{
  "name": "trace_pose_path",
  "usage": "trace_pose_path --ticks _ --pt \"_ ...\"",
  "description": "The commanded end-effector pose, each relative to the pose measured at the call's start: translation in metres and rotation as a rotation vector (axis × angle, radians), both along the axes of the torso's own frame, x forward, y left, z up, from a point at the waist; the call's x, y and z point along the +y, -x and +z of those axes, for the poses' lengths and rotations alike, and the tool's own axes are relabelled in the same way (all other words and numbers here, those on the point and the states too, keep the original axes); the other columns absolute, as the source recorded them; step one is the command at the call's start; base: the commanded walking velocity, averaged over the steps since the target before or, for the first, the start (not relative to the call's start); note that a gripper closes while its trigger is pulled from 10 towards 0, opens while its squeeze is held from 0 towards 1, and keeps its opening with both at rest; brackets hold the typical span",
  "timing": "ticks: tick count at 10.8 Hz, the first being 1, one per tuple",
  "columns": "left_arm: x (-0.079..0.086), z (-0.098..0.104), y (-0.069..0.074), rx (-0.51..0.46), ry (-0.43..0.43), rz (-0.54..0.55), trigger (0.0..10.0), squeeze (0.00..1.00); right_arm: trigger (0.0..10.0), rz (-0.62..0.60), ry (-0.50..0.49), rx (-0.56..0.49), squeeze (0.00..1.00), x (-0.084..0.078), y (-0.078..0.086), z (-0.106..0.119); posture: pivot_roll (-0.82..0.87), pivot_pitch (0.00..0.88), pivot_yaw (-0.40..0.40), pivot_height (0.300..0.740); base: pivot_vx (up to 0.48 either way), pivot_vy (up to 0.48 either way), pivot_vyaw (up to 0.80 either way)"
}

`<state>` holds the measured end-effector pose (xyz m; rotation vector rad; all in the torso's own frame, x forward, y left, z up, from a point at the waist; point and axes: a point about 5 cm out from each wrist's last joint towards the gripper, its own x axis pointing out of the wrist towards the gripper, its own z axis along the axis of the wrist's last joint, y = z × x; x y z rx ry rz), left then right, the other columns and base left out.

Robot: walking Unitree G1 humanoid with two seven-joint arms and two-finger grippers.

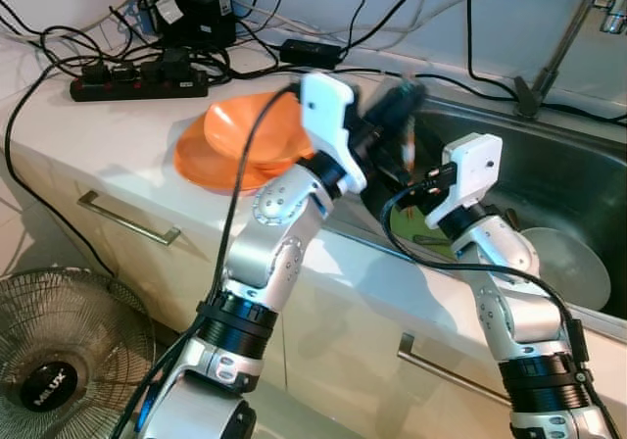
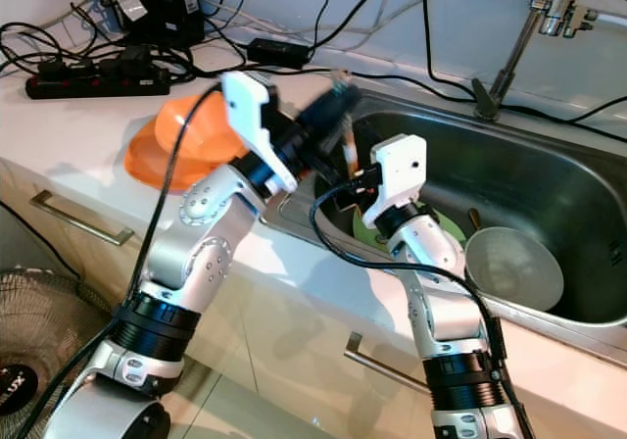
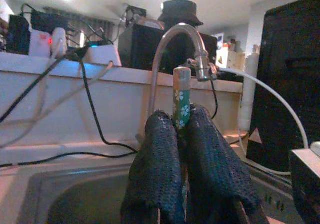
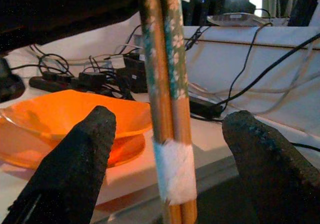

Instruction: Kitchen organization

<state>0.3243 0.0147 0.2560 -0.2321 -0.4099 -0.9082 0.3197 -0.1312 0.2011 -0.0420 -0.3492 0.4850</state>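
Observation:
A pair of chopsticks (image 3: 181,96) with a green flowered band is pinched upright in my left gripper (image 3: 181,116), which is shut on it over the left edge of the steel sink (image 1: 549,155). My right gripper (image 4: 170,121) is open, and the chopsticks (image 4: 172,109) hang between its two spread fingers (image 4: 82,159) without touching them. In the left eye view the left gripper (image 1: 400,106) is blurred, with the chopsticks (image 1: 409,150) pointing down from it. Two stacked orange bowls (image 1: 245,140) sit on the white counter just left of the sink.
In the sink lie a green plate (image 1: 416,228) and a pale bowl (image 1: 568,263). A faucet (image 1: 568,37) rises at the back right. A power strip (image 1: 137,81) and tangled cables lie at the counter's back. A floor fan (image 1: 59,351) stands at lower left.

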Motion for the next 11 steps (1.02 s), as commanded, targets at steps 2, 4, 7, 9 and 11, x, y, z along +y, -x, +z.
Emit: trace_pose_path --ticks 2,4,7,9,11 --pt "-0.0041 -0.0012 0.0063 0.005 -0.015 -0.047 10.0 0.00 7.2 -0.021 0.002 0.023 0.00 -0.0003 -0.0012 -0.0064 0.09 0.051 0.002 0.740 0.000 0.000 0.00" --pt "-0.0050 -0.0010 0.0070 0.004 -0.022 -0.052 10.0 0.00 0.0 -0.029 0.004 0.021 0.00 -0.0031 -0.0013 -0.0066 0.09 0.053 0.004 0.740 0.000 0.000 0.00" --pt "-0.0048 -0.0005 0.0074 0.003 -0.030 -0.052 10.0 0.00 0.0 -0.044 0.006 0.026 0.00 -0.0035 -0.0025 -0.0083 0.09 0.057 0.002 0.740 0.000 0.000 0.00" --pt "-0.0045 -0.0004 0.0073 0.002 -0.030 -0.049 10.0 0.00 0.0 -0.049 0.010 0.027 0.00 -0.0053 -0.0029 -0.0089 0.09 0.058 0.003 0.740 0.000 0.000 0.00" --pt "-0.0044 0.0008 0.0064 -0.013 -0.044 -0.030 10.0 0.00 0.0 -0.054 0.014 0.029 0.00 -0.0061 -0.0020 -0.0107 0.09 0.057 0.005 0.740 0.000 0.000 0.00"
